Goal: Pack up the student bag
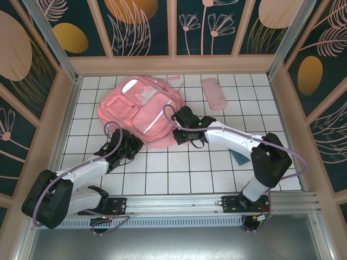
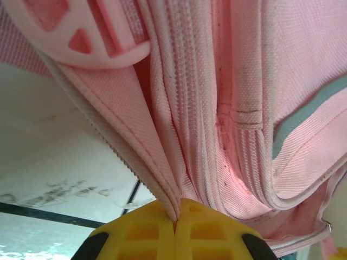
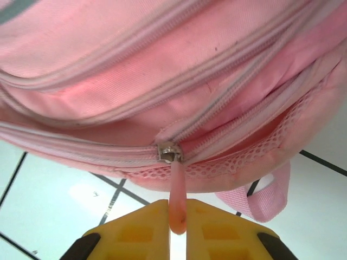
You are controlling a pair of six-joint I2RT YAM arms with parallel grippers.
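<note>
Your left jaws pinch fabric of the student bag (image 1: 142, 111); your right jaws grip its zipper pull (image 3: 177, 208) (opening stage, likely). Pencil pouch (image 1: 213, 93) lies unpacked near the far edge.

free: near-centre tiles (image 1: 168, 170) | blocked: student bag (image 1: 142, 108) far-left; pouch (image 1: 214, 93) far-right; perhaps teal sheet (image 1: 240, 158) right

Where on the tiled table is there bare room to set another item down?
Bare tiles: the wide patch between the student bag and the mounting rail; the strip right of the pencil pouch. Crowded: the bag's near edge, where the left gripper and right gripper grip it.
</note>
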